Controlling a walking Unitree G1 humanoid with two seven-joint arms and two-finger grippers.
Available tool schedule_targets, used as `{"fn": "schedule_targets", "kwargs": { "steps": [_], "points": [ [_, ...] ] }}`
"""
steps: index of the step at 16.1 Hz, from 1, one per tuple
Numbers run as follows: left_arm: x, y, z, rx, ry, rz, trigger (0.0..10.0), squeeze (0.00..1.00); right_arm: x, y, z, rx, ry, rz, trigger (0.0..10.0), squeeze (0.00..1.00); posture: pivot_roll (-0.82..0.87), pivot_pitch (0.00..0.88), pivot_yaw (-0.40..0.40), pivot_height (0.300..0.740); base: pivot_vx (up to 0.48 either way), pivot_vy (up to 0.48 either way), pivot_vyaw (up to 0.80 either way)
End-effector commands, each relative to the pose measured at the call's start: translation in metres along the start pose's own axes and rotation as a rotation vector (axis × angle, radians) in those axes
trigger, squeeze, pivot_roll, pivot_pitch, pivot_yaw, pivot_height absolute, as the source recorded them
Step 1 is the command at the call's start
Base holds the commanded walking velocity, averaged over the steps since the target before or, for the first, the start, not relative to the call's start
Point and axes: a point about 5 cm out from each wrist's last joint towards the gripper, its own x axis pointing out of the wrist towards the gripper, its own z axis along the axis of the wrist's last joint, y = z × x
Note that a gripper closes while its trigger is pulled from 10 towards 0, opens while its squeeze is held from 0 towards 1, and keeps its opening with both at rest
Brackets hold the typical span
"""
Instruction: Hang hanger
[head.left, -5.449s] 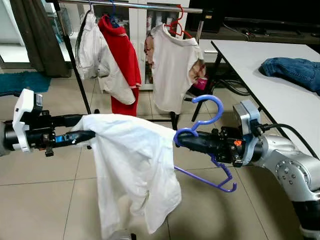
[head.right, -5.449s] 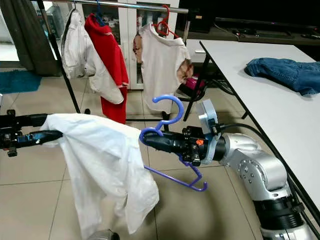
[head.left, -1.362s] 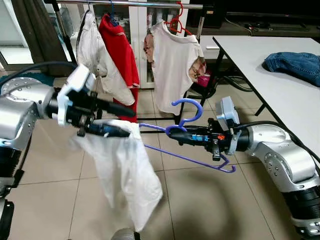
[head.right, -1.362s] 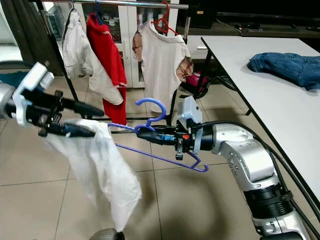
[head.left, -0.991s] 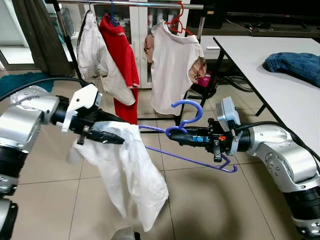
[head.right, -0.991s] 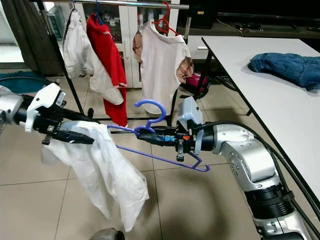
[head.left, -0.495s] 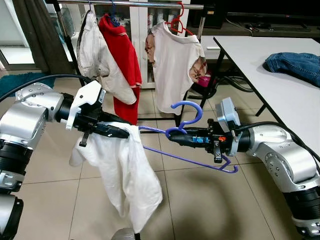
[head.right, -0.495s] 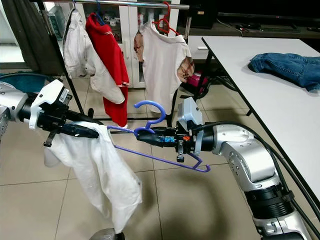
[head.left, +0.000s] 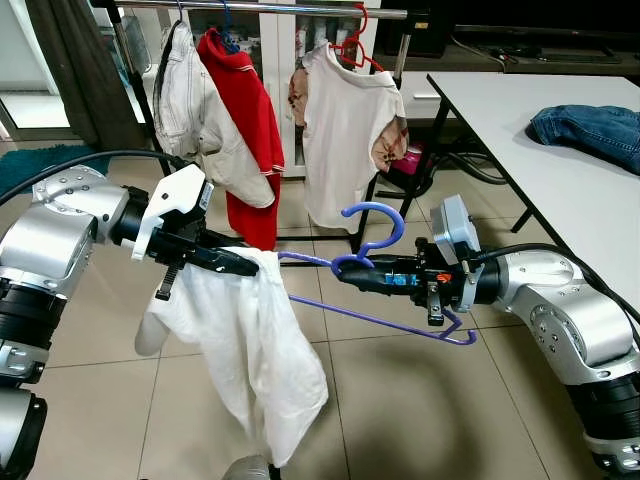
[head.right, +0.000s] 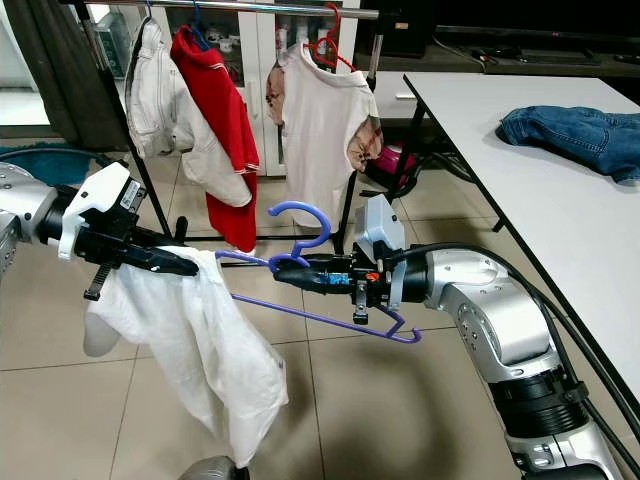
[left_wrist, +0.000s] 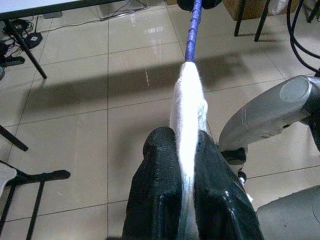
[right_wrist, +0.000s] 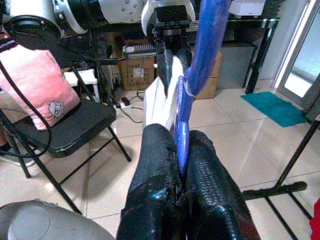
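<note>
A clothes rack stands at the back with a cream jacket, a red shirt and a white t-shirt hung on it. Before it, above the tiled floor, a white shirt droops from the left gripper, whose fingers pinch its upper edge. One arm of the purple hanger disappears into that cloth. The hanger is thin plastic, hook upward, held level between both arms. The right gripper is clenched on its neck just below the hook.
</note>
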Motion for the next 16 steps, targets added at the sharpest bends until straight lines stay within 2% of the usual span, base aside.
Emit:
{"fn": "schedule_targets", "kwargs": {
  "steps": [1,11,12,13,16],
  "points": [
    [0.001,0.002,0.006,0.026,0.014,0.003,0.0,0.00,0.002,0.001,0.008,-0.035,-0.030,0.027,10.0,0.00,0.02,0.000,0.004,0.740,0.000,0.000,0.00],
    [0.001,0.002,0.005,0.029,0.026,0.003,0.0,0.00,0.002,0.001,0.008,-0.036,-0.030,0.027,10.0,0.00,0.01,0.000,0.005,0.740,0.000,0.000,0.00],
    [-0.006,0.003,0.000,0.005,0.016,0.076,0.0,0.00,-0.009,-0.006,0.009,-0.018,-0.069,-0.077,10.0,1.00,0.01,0.000,0.009,0.740,0.000,0.000,0.00],
    [-0.013,0.002,-0.006,-0.029,-0.012,0.163,0.0,0.00,-0.022,-0.015,0.009,0.008,-0.114,-0.200,10.0,1.00,0.01,0.000,0.006,0.740,0.000,0.000,0.00],
    [-0.013,0.003,-0.006,-0.040,-0.033,0.181,0.0,0.00,-0.020,-0.017,0.006,0.029,-0.119,-0.208,10.0,1.00,0.02,0.000,0.001,0.740,0.000,0.000,0.00]
  ]
}}
